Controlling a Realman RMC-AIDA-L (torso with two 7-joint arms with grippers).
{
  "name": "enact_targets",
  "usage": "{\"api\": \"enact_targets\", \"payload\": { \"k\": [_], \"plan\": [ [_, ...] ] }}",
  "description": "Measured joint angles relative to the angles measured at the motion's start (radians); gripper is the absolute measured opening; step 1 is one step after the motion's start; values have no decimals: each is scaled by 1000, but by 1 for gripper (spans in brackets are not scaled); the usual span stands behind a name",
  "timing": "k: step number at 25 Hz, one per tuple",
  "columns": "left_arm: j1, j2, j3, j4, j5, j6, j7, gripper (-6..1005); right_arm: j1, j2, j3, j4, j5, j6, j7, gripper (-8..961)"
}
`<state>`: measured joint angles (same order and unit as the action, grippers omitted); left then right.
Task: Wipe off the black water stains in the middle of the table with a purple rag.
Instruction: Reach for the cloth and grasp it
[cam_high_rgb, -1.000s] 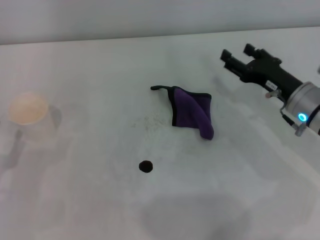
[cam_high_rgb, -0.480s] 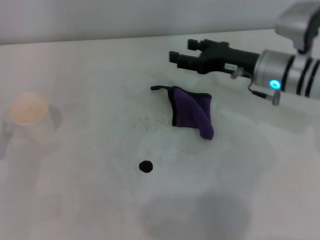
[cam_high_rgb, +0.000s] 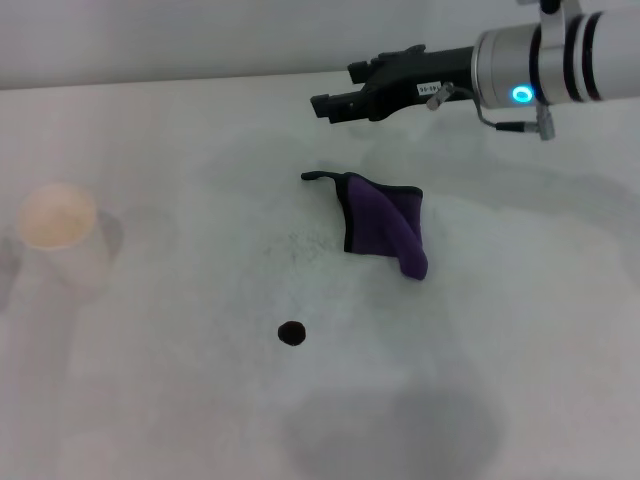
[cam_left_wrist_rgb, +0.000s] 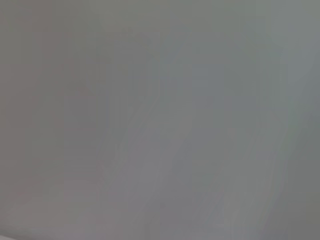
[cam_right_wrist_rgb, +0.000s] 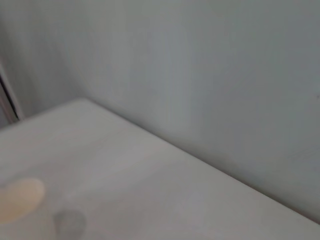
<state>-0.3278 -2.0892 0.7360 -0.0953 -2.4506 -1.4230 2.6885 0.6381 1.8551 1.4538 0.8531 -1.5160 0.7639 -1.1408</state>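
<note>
The purple rag (cam_high_rgb: 384, 226), folded with black edging and a thin black loop tail, lies on the white table (cam_high_rgb: 500, 330) near its middle. The black water stain (cam_high_rgb: 291, 332) is a small round blot in front of the rag and to its left, apart from it. My right gripper (cam_high_rgb: 338, 88) is open and empty. It reaches in from the right and hovers above the table behind the rag, fingers pointing left. My left gripper is out of view; the left wrist view shows only a plain grey surface.
A translucent cup (cam_high_rgb: 58, 236) with a pale orange top stands at the table's left side; it also shows in the right wrist view (cam_right_wrist_rgb: 20, 201). A pale wall (cam_high_rgb: 200, 40) runs along the table's far edge.
My right arm has swung from the right side leftward and farther back, turning so the gripper now points left behind the rag. Rag, stain and cup have not moved.
</note>
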Motion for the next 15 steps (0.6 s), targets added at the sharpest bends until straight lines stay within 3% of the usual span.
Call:
{"api": "enact_targets", "payload": {
  "k": [3, 8, 15],
  "plan": [
    [-11, 0, 0, -5, -1, 6, 0, 892, -19, 44, 86, 139, -328, 71, 218, 812],
    [-20, 0, 0, -1, -1, 7, -1, 893, -60, 158, 219, 348, -764, 241, 419, 811],
    [-28, 3, 0, 0, -2, 7, -1, 893, -74, 155, 144, 396, -847, 299, 554, 810]
  ]
}}
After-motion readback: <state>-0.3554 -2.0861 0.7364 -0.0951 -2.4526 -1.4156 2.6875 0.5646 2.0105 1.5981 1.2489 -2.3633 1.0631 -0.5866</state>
